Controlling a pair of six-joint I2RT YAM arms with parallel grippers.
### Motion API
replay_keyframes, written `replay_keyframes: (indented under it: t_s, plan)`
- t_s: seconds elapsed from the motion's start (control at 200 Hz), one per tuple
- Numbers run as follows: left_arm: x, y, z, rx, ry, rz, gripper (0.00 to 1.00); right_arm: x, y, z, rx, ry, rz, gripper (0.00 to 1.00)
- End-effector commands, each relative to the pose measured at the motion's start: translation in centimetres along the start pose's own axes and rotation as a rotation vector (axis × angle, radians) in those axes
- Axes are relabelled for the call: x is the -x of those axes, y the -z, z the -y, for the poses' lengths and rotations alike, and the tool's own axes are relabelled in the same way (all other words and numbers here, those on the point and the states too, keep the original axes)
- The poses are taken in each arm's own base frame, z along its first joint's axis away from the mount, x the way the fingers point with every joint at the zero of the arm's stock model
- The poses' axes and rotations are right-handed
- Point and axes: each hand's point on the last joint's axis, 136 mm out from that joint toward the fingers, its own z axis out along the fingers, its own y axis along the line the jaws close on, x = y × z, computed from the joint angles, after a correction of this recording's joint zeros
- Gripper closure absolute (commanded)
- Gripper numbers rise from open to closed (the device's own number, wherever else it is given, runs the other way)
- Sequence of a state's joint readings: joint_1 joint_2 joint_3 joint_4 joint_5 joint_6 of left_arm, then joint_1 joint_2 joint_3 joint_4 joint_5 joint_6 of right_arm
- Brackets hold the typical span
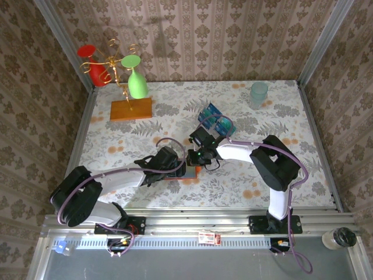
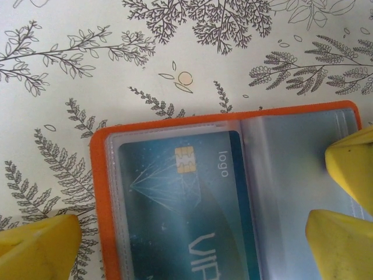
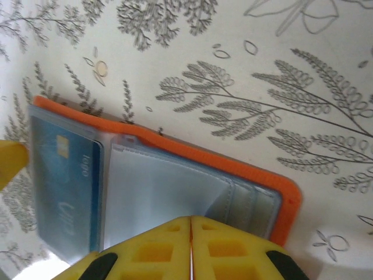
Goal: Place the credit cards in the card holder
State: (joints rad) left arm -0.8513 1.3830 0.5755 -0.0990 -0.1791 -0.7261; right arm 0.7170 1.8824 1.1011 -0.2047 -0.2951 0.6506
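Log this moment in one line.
left tool open over card holder | right tool shut at empty pocket | teal card sleeved | holder open flat

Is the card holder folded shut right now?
No, the card holder lies open, its inside facing up with a teal card tucked in one side.

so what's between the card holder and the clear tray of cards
In the top view the right arm's wrist sits between them, jaws shut by the card holder; the clear tray lies right behind it.
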Motion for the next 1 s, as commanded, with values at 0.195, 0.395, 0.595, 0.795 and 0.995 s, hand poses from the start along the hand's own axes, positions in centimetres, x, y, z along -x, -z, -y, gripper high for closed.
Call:
replay_keyframes:
  t_s: [0.195, 0.395, 0.595, 0.795, 0.995]
  plan:
    - [-1.6, -0.6, -0.6, 0.014, -0.022, -0.031, 0.00, -0.5, -1.1, -0.4, 0.064, -0.051, -0.029, 0.92]
    - [-2.2, -1.0, -1.2, 0.028, -0.022, -0.044, 0.00, -0.4, -1.1, -0.4, 0.066, -0.055, -0.027, 0.92]
    - [-2.2, -0.9, -1.1, 0.024, -0.028, -0.037, 0.00, -0.6, -1.3, -0.3, 0.066, -0.063, -0.031, 0.92]
    - [-2.8, -1.1, -1.5, 0.030, -0.037, -0.048, 0.08, -0.2, -1.0, -0.6, 0.076, -0.063, -0.021, 0.92]
    - [-3.2, -1.2, -1.8, 0.031, -0.030, -0.051, 0.15, 0.9, 0.4, -1.4, 0.099, -0.059, 0.009, 0.90]
